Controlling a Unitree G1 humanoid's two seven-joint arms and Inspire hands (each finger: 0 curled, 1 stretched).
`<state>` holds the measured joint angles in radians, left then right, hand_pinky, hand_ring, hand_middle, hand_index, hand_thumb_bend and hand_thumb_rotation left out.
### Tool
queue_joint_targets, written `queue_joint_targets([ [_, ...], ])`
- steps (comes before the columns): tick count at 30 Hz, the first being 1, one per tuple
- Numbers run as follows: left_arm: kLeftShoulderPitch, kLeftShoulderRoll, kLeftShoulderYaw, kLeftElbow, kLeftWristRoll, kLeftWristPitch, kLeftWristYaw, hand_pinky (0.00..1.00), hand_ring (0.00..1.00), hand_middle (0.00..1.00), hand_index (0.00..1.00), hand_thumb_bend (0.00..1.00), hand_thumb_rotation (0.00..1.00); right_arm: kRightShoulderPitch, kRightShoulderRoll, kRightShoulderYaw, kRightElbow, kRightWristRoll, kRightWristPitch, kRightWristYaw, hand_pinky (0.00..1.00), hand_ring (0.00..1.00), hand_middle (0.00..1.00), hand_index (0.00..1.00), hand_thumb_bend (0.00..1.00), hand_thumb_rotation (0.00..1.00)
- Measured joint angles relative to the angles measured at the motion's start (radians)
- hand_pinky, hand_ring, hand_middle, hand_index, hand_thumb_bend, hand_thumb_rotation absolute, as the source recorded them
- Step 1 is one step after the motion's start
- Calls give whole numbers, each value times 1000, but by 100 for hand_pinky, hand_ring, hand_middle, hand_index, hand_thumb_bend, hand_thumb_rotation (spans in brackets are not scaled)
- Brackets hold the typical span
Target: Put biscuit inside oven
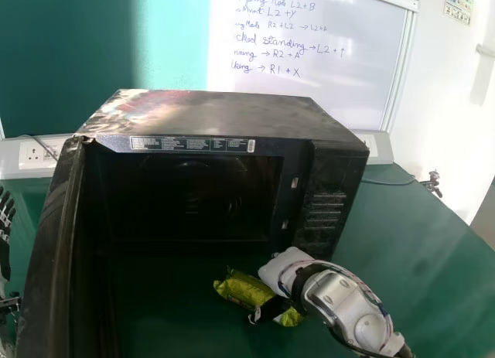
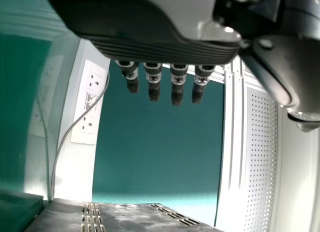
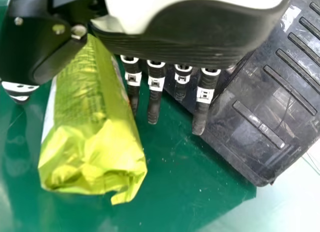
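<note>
My right hand (image 1: pixel 286 267) is low in front of the oven (image 1: pixel 232 114), over the green biscuit packet (image 1: pixel 244 288) lying on the table. In the right wrist view the packet (image 3: pixel 92 127) lies between the thumb and the fingers of that hand (image 3: pixel 155 94), which are straight and not curled round it. The oven's door (image 1: pixel 56 234) stands open on the left, and its dark cavity (image 1: pixel 193 196) faces me. At the left edge is my left hand (image 1: pixel 6 219); the left wrist view has this hand (image 2: pixel 177 84) with straight fingers.
The green table (image 1: pixel 418 257) stretches right of the oven. Behind stand a whiteboard (image 1: pixel 309 49) with writing and a wall socket (image 1: pixel 35 153) with a cable. A small dark object (image 1: pixel 431 182) is at the table's far right edge.
</note>
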<state>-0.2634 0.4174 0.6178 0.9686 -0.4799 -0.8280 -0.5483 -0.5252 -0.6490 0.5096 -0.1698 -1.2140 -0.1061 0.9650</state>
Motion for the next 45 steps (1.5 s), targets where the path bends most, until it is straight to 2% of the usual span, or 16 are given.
queue_joint_targets([
  [7,-1,-2,0,-2,-1,0,0,74,77,76,80,76,66,-15,6,9,52,-2,-5,-65,55,65,74,85,100,42],
  [13,-2,-4,0,-7,-2,0,-2,75,78,77,80,77,66,-47,14,25,92,-2,-10,-74,46,58,69,80,100,40],
  [19,-3,-7,0,-13,-3,0,-8,75,78,76,80,77,65,-68,21,35,123,0,-14,-75,42,55,66,80,100,40],
  [23,-2,-11,0,-16,-2,0,0,75,78,76,80,78,65,-89,24,54,150,-2,-15,-75,46,59,70,81,100,41],
  [29,-2,-14,-1,-22,-3,4,4,74,77,76,80,77,65,-106,24,88,164,-24,-28,-75,44,57,67,79,100,42],
  [34,1,-13,-2,-24,-1,4,9,75,78,77,81,77,67,-107,14,89,170,-16,-52,-75,48,65,76,87,100,40],
  [37,1,-13,-2,-25,-1,4,9,74,78,77,80,77,66,-91,9,78,166,-5,-45,-75,42,59,72,86,100,36],
  [40,2,-13,-2,-25,-1,4,9,74,78,76,80,77,67,-74,6,67,166,5,-31,-75,42,59,73,86,100,37],
  [45,2,-11,-2,-26,-1,4,10,74,78,76,80,77,67,-69,-32,60,160,27,-51,-75,44,62,74,83,100,40],
])
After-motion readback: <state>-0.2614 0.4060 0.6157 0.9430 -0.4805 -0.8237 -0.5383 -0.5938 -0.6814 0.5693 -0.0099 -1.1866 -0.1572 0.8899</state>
